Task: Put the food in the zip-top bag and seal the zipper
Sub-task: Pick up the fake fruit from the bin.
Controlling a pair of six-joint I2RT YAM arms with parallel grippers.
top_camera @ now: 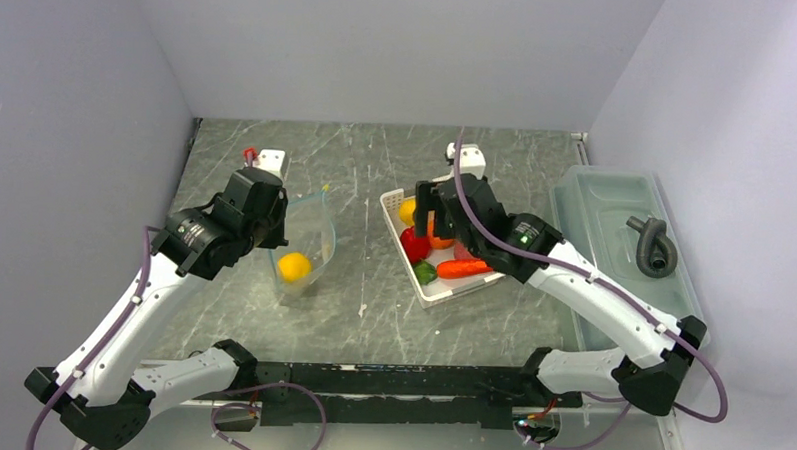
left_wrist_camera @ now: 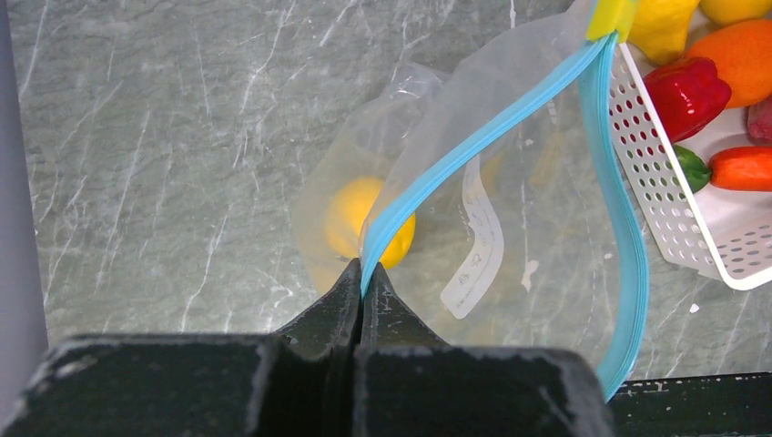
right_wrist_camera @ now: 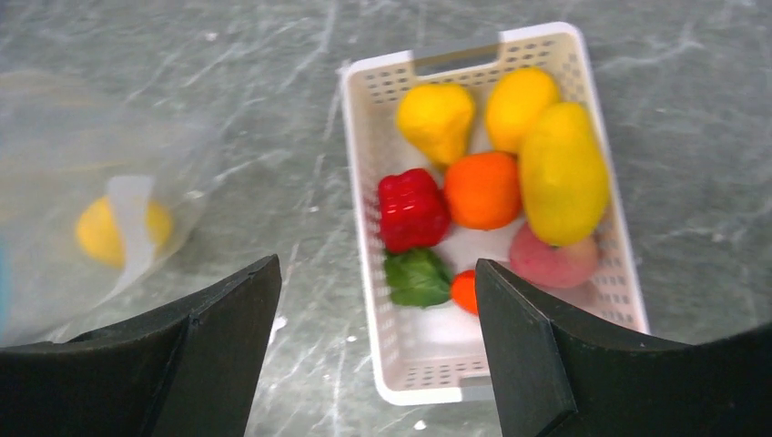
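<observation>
Two grippers are at work here. The left gripper [left_wrist_camera: 361,273] is pinched tight on the teal zipper [left_wrist_camera: 482,137] of the one zip-top bag [left_wrist_camera: 510,209]. The bag is clear, crinkly film hanging above the grey marbled table [left_wrist_camera: 137,137] left of the basket, its mouth gaping. A yellow slider tab [left_wrist_camera: 612,16] sits at the strip's far end.

One glossy lemon [left_wrist_camera: 350,214] lies inside the bag, blurred by the plastic. The right gripper [right_wrist_camera: 375,269] hangs over the white perforated basket [right_wrist_camera: 401,80], fingers spread wide and gripping nothing.

I count eight pieces in the basket:
- three yellow ones, the potato-like piece [right_wrist_camera: 563,173] the biggest
- one orange [right_wrist_camera: 482,189]
- one red pepper [right_wrist_camera: 412,209]
- one green piece [right_wrist_camera: 417,278]
- one pinkish fruit [right_wrist_camera: 555,259]
- one carrot [right_wrist_camera: 464,291], mostly hidden behind the finger
</observation>
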